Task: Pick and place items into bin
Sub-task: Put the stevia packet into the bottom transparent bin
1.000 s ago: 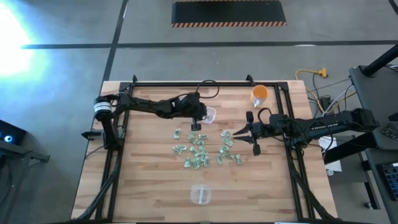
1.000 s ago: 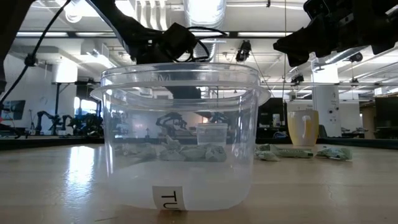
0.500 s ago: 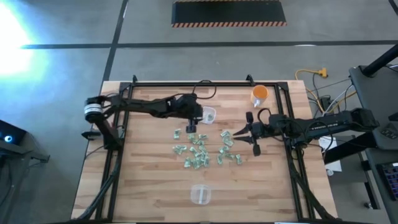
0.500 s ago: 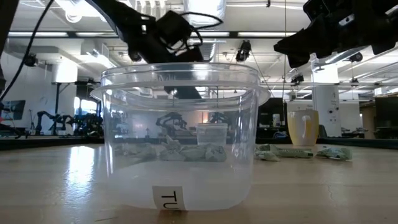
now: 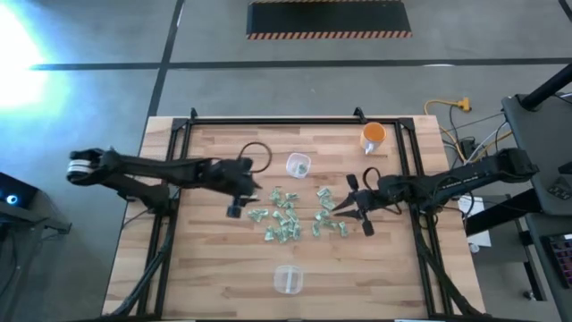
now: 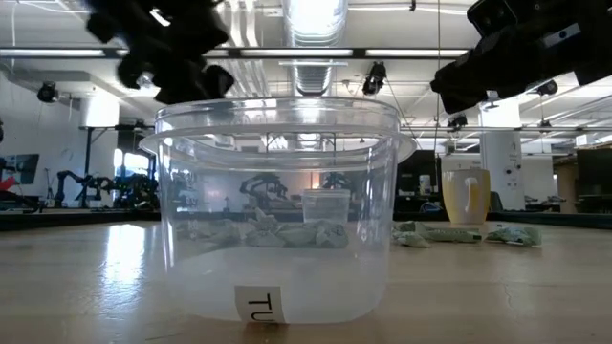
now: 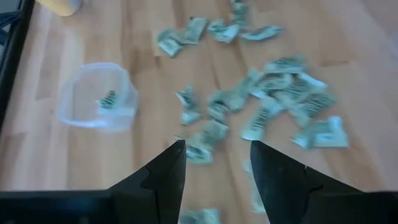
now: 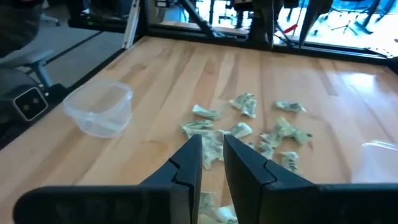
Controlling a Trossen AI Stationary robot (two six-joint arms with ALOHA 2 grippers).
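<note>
Several tiny pale green-and-white wrapped items [image 5: 290, 215] lie loose on the wooden table's middle, also seen in the left wrist view [image 7: 273, 106]. A small clear bin [image 5: 298, 165] stands behind them with one item [image 7: 109, 99] on its floor. My left gripper [image 5: 234, 208] hangs open above the table just left of the pile, nothing between its fingers [image 7: 168, 171]. My right gripper [image 5: 338, 208] sits at the pile's right edge, pointing at it; its fingers [image 8: 189, 162] stand a narrow gap apart with nothing plainly between them.
A second clear tub [image 5: 288, 279] stands near the table's front edge and fills the low view [image 6: 277, 210]. An orange cup [image 5: 374, 136] stands at the far right. A black frame rail [image 5: 268, 119] runs round the table. Bare wood lies left of the pile.
My left gripper has drawn back from over the small bin toward the table's left and near edges, rising a little. One item now shows in the uncovered bin. My right gripper has shifted slightly toward the near edge, along the pile's right side.
</note>
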